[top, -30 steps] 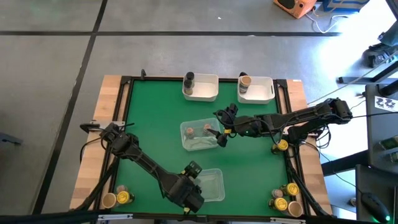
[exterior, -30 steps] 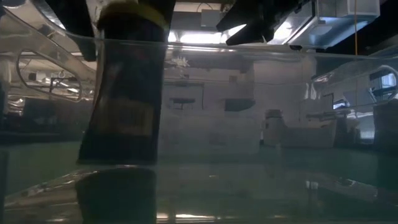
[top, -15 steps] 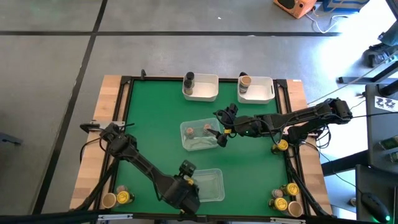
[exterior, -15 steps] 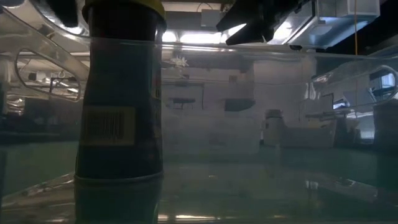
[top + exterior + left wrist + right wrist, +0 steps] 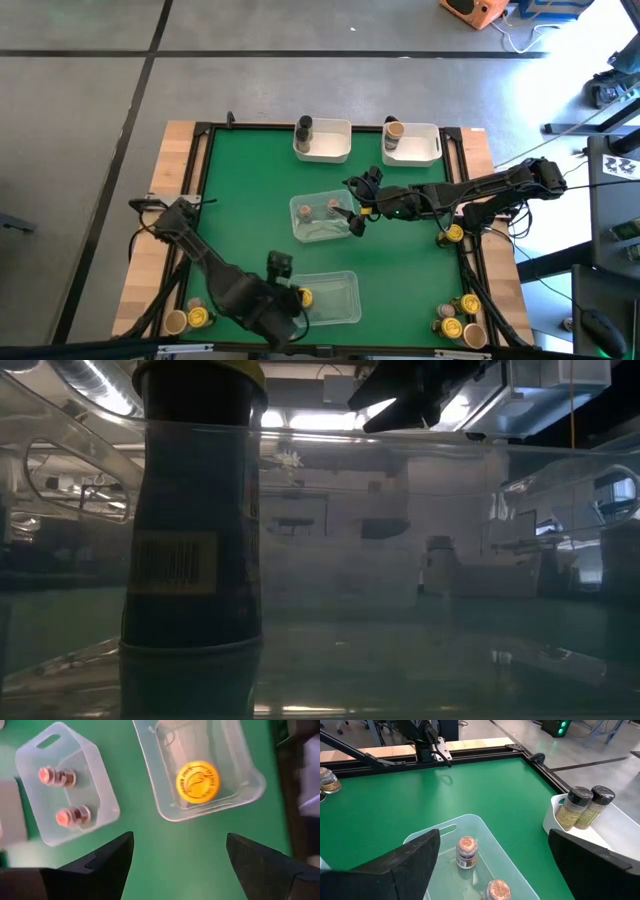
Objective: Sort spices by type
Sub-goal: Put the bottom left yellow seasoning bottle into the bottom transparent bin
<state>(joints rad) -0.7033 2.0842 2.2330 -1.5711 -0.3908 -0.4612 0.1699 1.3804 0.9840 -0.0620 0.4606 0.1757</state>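
Now the left claw [image 5: 277, 265], spread wide and empty, hovers just outside the clear tray's [image 5: 345, 310] rim, yellow-lidded jar [image 5: 304, 297] inside.

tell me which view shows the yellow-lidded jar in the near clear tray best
The left wrist view: it looks straight down on the yellow-lidded jar standing in its clear tray, nothing blocking it. The high view shows only a small yellow dot. The low view shows its dark side and barcode. The right wrist view misses it.

Yellow-lidded jar [image 5: 304, 297] upright in near clear tray; two reddish-topped jars [image 5: 318, 209] upright in centre tray.
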